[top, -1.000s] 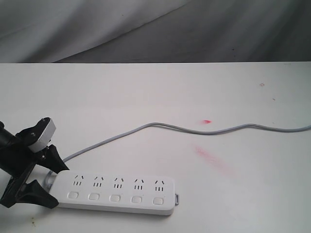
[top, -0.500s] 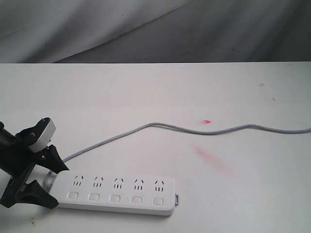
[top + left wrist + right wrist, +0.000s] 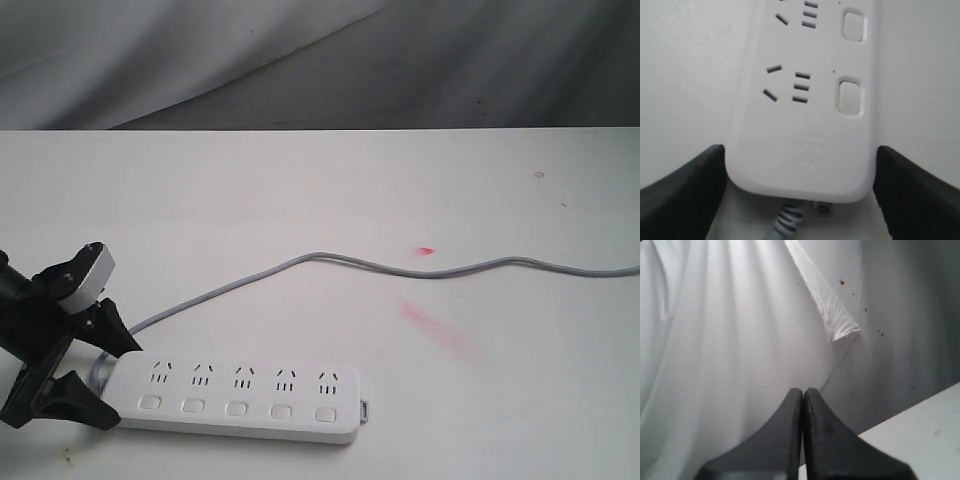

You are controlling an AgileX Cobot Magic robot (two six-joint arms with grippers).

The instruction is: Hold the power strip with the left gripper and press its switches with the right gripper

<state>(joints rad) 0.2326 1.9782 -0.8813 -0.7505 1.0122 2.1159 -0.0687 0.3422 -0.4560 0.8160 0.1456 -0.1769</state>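
Holding looks done: the left gripper clamps its fingers across one end of the power strip. Next you bring the right gripper, fingers closed together, onto the switches.

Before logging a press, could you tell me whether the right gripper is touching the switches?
Apart. The exterior view shows all five switches uncovered; the right gripper faces the backdrop cloth in its wrist view.

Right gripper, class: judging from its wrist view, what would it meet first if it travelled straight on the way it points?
Probably the white draped cloth: the right gripper, shut and empty, aims at it with nothing visible between. How far off it hangs is unclear.
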